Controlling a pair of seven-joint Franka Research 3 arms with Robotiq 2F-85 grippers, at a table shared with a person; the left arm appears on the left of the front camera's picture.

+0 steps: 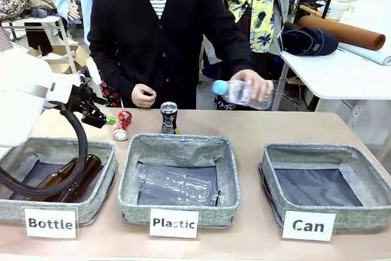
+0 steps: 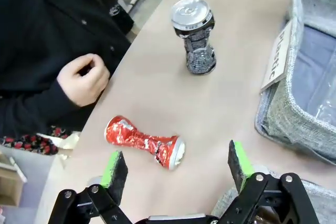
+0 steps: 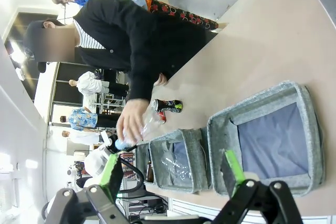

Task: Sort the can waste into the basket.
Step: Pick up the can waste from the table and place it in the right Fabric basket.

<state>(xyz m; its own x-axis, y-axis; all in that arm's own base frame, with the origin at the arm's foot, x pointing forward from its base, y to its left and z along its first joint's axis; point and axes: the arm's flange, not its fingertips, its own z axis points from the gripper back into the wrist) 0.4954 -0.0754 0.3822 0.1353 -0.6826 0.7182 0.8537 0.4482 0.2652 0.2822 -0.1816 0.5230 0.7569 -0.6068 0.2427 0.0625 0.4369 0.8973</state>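
Since the Can basket [image 1: 360, 215] at the table's near right corner holds nothing yet, the can sorting has not started. Your right gripper [image 3: 170, 163] stands wide and empty, raised off the table and looking toward that basket. Farther in, your left gripper [image 2: 176, 158] hangs wide open and empty just above the crushed red can [image 2: 142, 140], which lies on its side near the far left edge. The crushed dark can [image 2: 194, 38] stands upright beside it, toward the middle of the far edge. Next, I judge, your left gripper draws back, up and left away from the red can, still open. Beyond the far edge, the person's hand [image 1: 256, 87] holds a clear plastic bottle [image 1: 235, 93].
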